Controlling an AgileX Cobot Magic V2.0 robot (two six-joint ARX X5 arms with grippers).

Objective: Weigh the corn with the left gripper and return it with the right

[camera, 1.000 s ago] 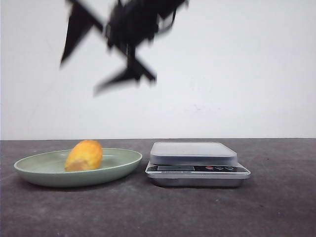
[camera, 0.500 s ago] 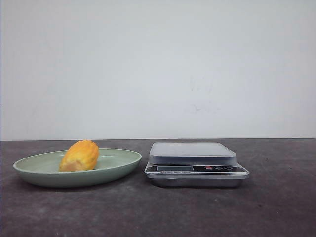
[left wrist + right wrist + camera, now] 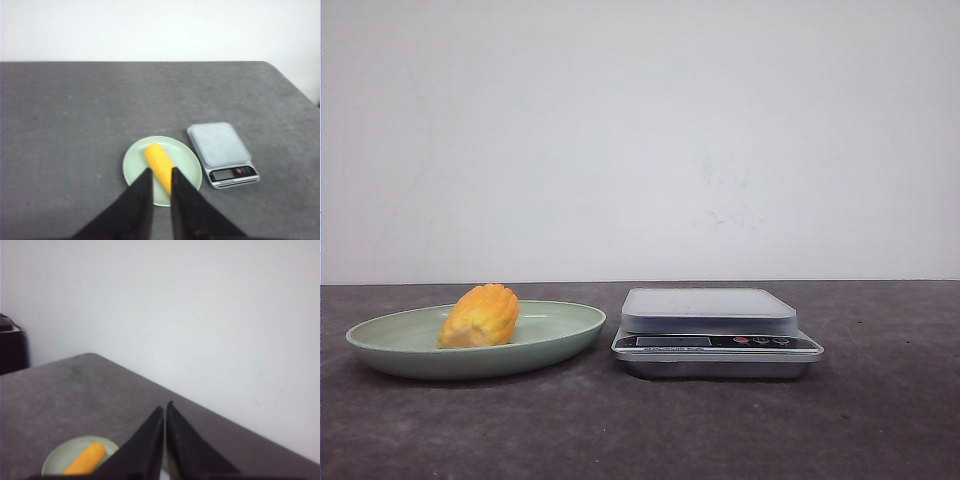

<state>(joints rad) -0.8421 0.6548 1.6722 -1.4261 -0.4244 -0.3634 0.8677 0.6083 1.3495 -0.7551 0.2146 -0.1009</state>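
Observation:
The corn (image 3: 480, 315), a stubby yellow-orange cob, lies in a pale green plate (image 3: 380, 350) on the left of the table. A silver kitchen scale (image 3: 710, 310) stands just right of the plate, its platform bare. Neither gripper shows in the front view. In the left wrist view my left gripper (image 3: 161, 171) hangs high above the plate (image 3: 135, 160), jaws a little apart and empty, with the corn (image 3: 159, 161) seen between them and the scale (image 3: 220, 145) beside it. My right gripper (image 3: 164, 407) is shut and empty, high up, with the corn (image 3: 85, 460) and plate (image 3: 55, 460) far below.
The table is dark grey with a white wall behind. The table's far corner and edge show in the left wrist view (image 3: 285, 80). A dark object (image 3: 10, 347) stands off the table in the right wrist view.
The blurred arm that crossed the top of the front view earlier has left that view. The corn has shifted slightly left in the plate.

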